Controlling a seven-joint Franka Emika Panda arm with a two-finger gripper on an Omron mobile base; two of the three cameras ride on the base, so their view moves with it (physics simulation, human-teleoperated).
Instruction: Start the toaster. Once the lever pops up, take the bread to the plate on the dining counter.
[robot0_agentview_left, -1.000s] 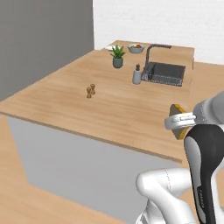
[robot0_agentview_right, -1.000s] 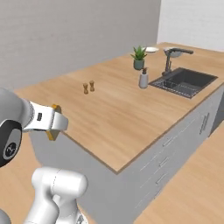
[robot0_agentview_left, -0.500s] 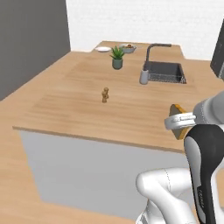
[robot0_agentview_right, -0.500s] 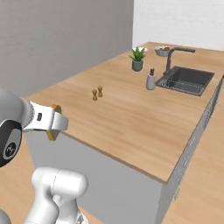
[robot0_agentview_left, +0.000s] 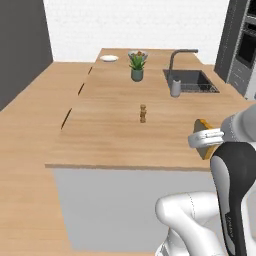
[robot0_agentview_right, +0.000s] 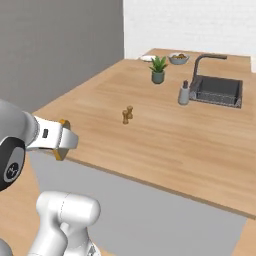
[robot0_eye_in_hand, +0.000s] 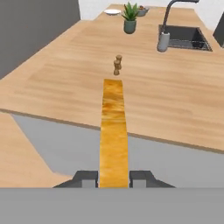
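My gripper (robot0_eye_in_hand: 113, 177) is shut on the bread (robot0_eye_in_hand: 113, 127), a toast slice seen edge-on with a golden-brown crust, pointing out toward the counter. From the base views the slice (robot0_agentview_left: 203, 123) sticks out above and below the white hand (robot0_agentview_left: 204, 139), just before the near edge of the light-wood counter (robot0_agentview_left: 110, 135). The gripper (robot0_agentview_right: 61, 141) holds the bread (robot0_agentview_right: 63, 122) before the middle of the counter's near edge. The white plate (robot0_agentview_left: 109, 58) lies at the counter's far end, also visible as the plate (robot0_agentview_right: 147, 58) and plate (robot0_eye_in_hand: 112, 12). The toaster is out of view.
On the counter stand two small wooden shakers (robot0_agentview_left: 143, 113), a potted plant (robot0_agentview_left: 137, 66), a fruit bowl (robot0_agentview_left: 138, 53) beside the plate, a grey dispenser (robot0_agentview_left: 175, 87) and a sink with a dark faucet (robot0_agentview_left: 192, 80). Dark ovens (robot0_agentview_left: 245, 45) stand at the right.
The whole scene has shifted as the base drove and turned; the counter now faces me more squarely. The bread stays in the shut gripper.
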